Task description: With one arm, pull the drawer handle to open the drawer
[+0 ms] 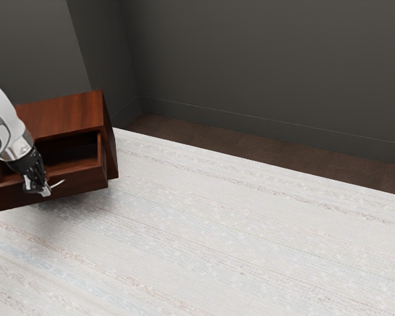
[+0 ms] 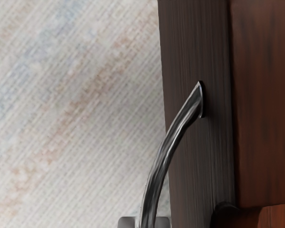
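1. Already partly out of the cabinet (image 1: 59, 115), the drawer (image 1: 72, 178) carries its handle (image 2: 171, 142) lengthwise along its front.
2. Hand (image 1: 39, 187) is at the handle; I cannot tell its grip.
3. Pull should run straight away from the cabinet.

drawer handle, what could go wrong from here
The handle is a thin, smooth, curved bar, so the gripper at it may slip off. A pull that is not straight could skew and jam the partly open drawer. The small cabinet might slide instead.
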